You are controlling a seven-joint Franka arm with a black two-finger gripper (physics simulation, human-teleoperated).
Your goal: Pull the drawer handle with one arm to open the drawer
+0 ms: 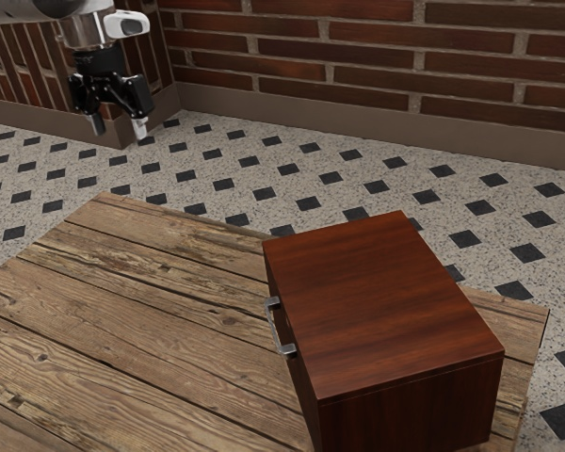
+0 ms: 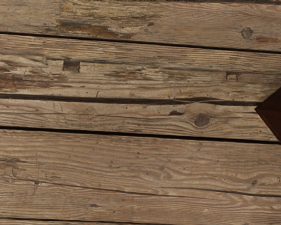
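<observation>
A dark red-brown wooden drawer box (image 1: 381,325) stands on the plank table (image 1: 122,311), toward the exterior view's right. Its metal handle (image 1: 280,326) sits on the face turned to the exterior view's left, and the drawer front lies flush with the box. My gripper (image 1: 118,122) hangs high at the upper left of the exterior view, far from the handle, fingers spread apart and holding nothing. In the wrist view a corner of the drawer box (image 2: 277,115) shows over the table planks (image 2: 131,154).
The table's weathered planks run from the exterior view's left to the box. Beyond the table lie a tiled floor (image 1: 358,179) with black diamonds and a brick wall (image 1: 377,47).
</observation>
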